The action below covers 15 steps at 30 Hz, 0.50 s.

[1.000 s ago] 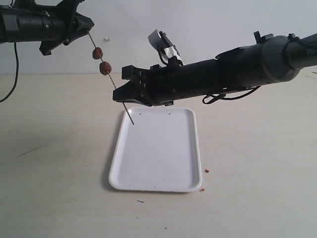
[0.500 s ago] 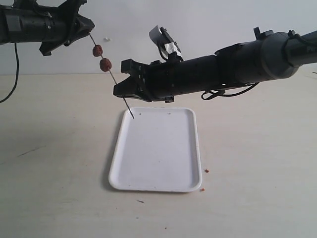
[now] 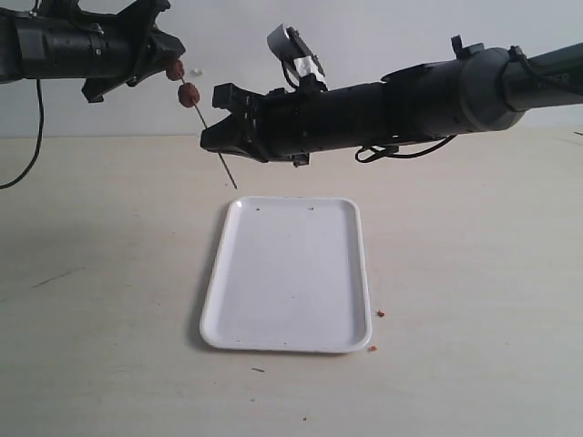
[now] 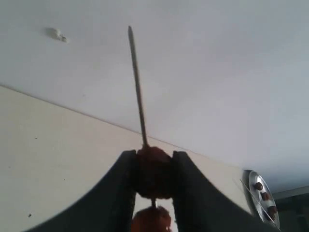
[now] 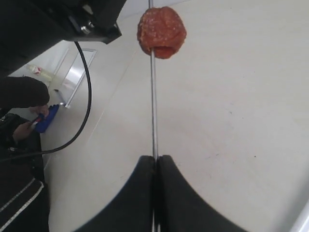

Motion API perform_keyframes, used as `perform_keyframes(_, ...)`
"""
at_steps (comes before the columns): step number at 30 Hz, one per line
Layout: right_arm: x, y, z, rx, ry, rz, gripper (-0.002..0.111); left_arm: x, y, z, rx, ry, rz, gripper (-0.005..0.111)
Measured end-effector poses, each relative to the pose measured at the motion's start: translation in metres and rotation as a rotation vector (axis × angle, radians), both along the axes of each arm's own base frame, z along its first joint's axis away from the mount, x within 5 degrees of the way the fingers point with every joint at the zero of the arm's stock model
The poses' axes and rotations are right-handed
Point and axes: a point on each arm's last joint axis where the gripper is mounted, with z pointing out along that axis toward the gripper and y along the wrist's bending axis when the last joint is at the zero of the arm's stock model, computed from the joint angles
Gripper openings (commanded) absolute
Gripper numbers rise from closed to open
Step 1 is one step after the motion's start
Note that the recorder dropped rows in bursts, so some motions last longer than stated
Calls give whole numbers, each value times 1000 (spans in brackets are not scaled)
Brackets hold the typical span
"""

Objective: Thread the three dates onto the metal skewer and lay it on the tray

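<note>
The thin metal skewer (image 3: 228, 173) slants down to the right above the table, its tip in the air just beyond the far edge of the white tray (image 3: 287, 273). Two dates are on it, the upper date (image 3: 174, 68) and the lower date (image 3: 189, 94). My left gripper (image 3: 168, 62) is shut on the upper date (image 4: 153, 171), with a second date (image 4: 152, 220) below it and the skewer (image 4: 137, 87) running on past. My right gripper (image 3: 211, 141) is shut on the bare skewer (image 5: 154, 106) below a date (image 5: 161, 31). A third date is not on the skewer.
Small brown crumbs (image 3: 380, 313) lie on the table by the tray's near right corner. A black cable (image 3: 27, 137) hangs at the far left. In the left wrist view, a round plate (image 4: 260, 193) with small dark fruits sits at the edge.
My right gripper has risen and shifted left, lifting the skewer's tip away from the tray. The dates now sit closer to the left gripper, whose fingers have stayed as far apart as before.
</note>
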Motion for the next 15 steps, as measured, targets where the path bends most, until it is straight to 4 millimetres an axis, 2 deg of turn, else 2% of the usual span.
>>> perform_keyframes(15,7,1,7,3,-20,-18,0,-2,-2,0,12,-5,-37,27)
